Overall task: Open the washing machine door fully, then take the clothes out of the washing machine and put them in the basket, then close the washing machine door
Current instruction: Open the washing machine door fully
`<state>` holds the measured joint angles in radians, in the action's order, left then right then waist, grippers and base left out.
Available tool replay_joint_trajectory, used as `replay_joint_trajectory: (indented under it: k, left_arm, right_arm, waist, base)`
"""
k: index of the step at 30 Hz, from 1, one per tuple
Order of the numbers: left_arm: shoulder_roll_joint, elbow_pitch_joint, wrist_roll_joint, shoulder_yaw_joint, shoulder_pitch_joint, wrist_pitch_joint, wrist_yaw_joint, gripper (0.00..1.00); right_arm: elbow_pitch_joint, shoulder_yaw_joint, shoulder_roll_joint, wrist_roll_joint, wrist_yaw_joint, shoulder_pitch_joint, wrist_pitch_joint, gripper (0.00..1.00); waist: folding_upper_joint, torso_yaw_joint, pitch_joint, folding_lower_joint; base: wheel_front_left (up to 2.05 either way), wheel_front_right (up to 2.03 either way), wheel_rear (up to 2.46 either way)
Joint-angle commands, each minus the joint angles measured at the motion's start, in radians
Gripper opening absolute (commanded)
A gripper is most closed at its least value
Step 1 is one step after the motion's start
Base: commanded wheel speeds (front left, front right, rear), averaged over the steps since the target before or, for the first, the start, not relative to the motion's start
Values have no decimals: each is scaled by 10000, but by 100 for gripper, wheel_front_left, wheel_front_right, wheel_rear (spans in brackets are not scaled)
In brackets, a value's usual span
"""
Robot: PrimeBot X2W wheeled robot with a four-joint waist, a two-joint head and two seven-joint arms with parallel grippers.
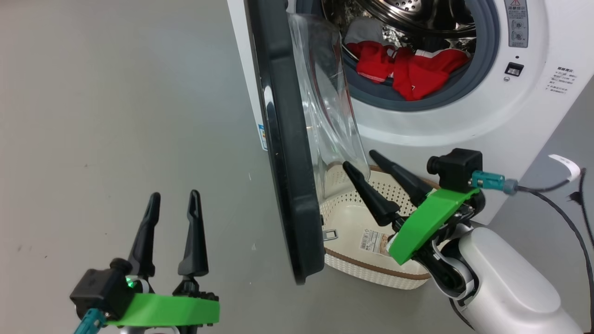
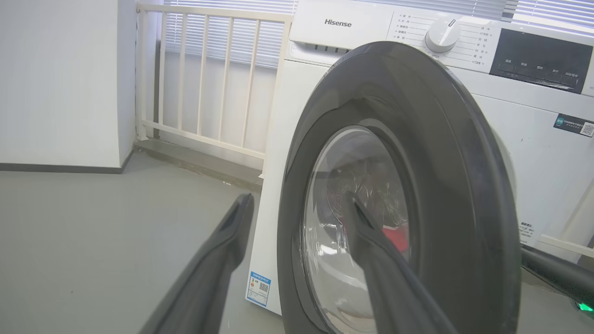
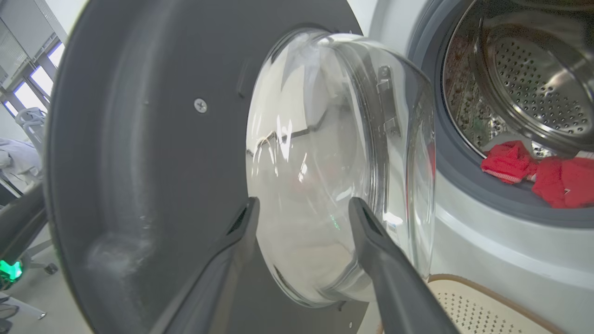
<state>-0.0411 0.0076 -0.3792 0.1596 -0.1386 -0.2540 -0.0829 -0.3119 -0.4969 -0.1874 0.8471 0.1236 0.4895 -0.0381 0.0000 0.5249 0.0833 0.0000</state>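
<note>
Red clothes [image 1: 408,69] inside washing machine [image 1: 464,125]; door [image 1: 287,153] half-open; left, right jaws spread, empty (basket [image 1: 366,273] beneath).

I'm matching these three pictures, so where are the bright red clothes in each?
Head view: bright red fabric clothes, top centre, in the steel drum.
Left wrist view: clothes lower centre, seen through the round black-rimmed glass door.
Right wrist view: clothes, right edge.
Shared landmark: that door.
</note>
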Motion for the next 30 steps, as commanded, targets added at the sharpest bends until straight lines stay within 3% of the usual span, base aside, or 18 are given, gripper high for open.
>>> replay_joint_trajectory:
  k: [1, 8, 16, 30]
  left_arm:
    - [-96, -358, 64, -386, -57, -78, -89, 100]
    - [-93, -429, 220, -300, 34, -78, -226, 100]
    - [-92, -640, 333, -190, 55, -78, -306, 100]
    - [-92, -504, 324, -72, 206, -78, -497, 100]
  right_arm:
    - [170, 24, 147, -667, 71, -103, 494, 100]
    - [-103, 1405, 805, -3842, 71, -639, 2212, 100]
    - [493, 3347, 1332, -6641, 71, -1434, 2888, 100]
    - [1359, 3767, 1370, -7064, 71, -3112, 2995, 100]
  waist:
    - [0, -18, -22, 0]
    - [0, -51, -51, 0]
    - [0, -44, -52, 0]
    - [0, -57, -111, 0]
  base:
    - [0, 0, 0]
    - [0, 0, 0]
    - [0, 0, 0]
    - [0, 0, 0]
